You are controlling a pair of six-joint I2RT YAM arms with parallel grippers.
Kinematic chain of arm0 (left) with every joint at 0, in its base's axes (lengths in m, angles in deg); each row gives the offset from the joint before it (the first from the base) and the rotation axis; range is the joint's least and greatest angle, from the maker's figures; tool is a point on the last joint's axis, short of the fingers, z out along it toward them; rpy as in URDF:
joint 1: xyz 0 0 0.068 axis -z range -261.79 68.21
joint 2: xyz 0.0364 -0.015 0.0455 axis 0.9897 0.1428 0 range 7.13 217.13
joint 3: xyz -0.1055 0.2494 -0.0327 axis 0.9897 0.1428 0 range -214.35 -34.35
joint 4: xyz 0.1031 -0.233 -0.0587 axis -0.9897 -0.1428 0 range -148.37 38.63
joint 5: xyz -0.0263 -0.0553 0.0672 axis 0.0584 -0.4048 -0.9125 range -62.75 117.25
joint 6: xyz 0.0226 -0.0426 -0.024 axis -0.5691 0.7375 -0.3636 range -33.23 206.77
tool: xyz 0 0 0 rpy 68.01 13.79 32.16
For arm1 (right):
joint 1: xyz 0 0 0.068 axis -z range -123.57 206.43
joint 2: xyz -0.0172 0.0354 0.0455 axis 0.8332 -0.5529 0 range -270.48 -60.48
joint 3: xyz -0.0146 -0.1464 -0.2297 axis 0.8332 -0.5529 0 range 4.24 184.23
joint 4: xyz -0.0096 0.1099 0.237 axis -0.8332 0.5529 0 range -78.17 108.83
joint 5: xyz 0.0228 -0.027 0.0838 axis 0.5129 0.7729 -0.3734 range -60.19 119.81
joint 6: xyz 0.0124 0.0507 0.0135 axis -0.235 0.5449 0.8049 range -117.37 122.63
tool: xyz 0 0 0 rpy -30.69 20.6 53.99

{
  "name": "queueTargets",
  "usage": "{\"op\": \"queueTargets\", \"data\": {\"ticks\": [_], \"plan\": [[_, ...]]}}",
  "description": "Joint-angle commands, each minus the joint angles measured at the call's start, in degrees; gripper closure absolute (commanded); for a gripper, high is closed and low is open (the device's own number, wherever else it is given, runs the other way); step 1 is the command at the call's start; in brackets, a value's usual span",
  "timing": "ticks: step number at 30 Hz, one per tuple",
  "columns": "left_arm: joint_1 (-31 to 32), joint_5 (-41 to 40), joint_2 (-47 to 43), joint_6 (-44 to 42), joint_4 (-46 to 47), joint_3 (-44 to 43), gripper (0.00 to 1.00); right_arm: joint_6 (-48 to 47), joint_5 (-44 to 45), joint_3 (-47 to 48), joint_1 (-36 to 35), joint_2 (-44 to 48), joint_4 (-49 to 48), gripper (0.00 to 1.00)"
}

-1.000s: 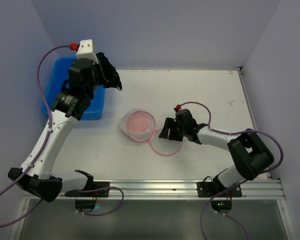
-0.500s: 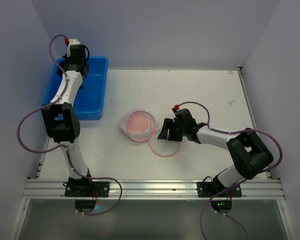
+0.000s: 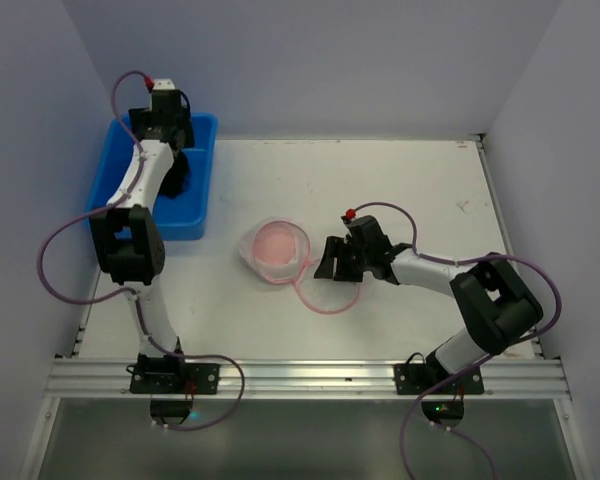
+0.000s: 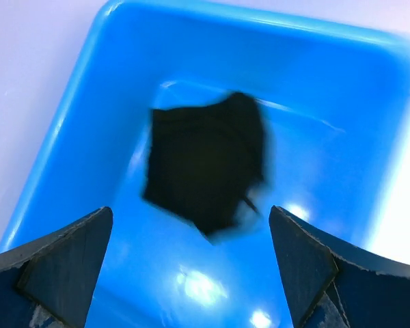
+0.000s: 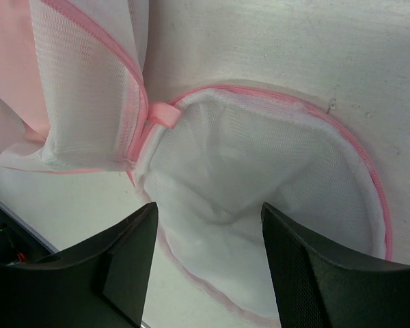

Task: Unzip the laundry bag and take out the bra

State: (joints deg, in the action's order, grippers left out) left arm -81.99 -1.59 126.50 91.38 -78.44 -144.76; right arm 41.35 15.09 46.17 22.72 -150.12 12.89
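Observation:
The laundry bag (image 3: 277, 250) lies unzipped mid-table, a white mesh drum with pink trim, its round lid (image 3: 330, 295) flopped open toward the near side. My right gripper (image 3: 332, 262) stands open just right of the bag. In the right wrist view the right gripper (image 5: 208, 205) hovers over the mesh lid (image 5: 273, 157), with the bag's body (image 5: 89, 102) and a pink zipper tab (image 5: 165, 113) beyond. My left gripper (image 3: 168, 135) is open above the blue bin (image 3: 195, 215). The black bra (image 4: 205, 160) shows blurred over the bin's floor, apart from the left gripper (image 4: 190, 213).
The blue bin (image 4: 328, 102) sits at the table's far left corner, against the left wall. Walls close in the table on the left, back and right. A metal rail runs along the near edge by the arm bases.
My left arm swung out over the blue bin with the black bra, then opened and let it go into the bin. The right arm and the bag stayed put.

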Motion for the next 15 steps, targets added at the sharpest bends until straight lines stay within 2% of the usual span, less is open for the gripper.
{"op": "queueTargets", "data": {"ticks": [1, 2, 4, 5, 7, 9, 11, 15], "plan": [[7.4, 4.6, -17.9, 4.2, -0.7, 8.8, 0.0, -0.8, 0.8, 0.9, 0.1, 0.0, 1.5, 0.36], [11.4, 6.2, -23.6, 5.8, -0.9, 11.4, 0.01, -0.8, 0.9, 0.7, 0.1, -0.1, 1.5, 0.36], [15.7, 7.7, -29.0, 7.8, -1.2, 16.9, 0.01, -0.5, 1.0, 0.6, 0.1, 0.0, 1.3, 0.36], [20.3, 8.6, -33.9, 9.5, -1.4, 22.2, 0.02, -0.5, 0.9, 0.3, 0.1, 0.0, 1.1, 0.36], [25.1, 9.2, -37.5, 11.4, -2.6, 26.9, 0.06, -0.2, 1.2, 0.1, 0.0, 0.3, 0.8, 0.36], [32.4, 10.1, -41.2, 15.1, -3.2, 32.7, 0.08, -0.2, 1.4, -0.3, 0.0, 0.4, 0.3, 0.36], [40.8, 9.7, -42.5, 17.8, -3.2, 36.1, 0.1, 0.0, 1.5, -0.5, 0.1, 0.2, -0.2, 0.36], [49.6, 6.1, -39.5, 24.0, -3.5, 41.5, 0.17, 0.7, 1.0, -1.3, 0.1, 0.4, -0.7, 0.36]]}}
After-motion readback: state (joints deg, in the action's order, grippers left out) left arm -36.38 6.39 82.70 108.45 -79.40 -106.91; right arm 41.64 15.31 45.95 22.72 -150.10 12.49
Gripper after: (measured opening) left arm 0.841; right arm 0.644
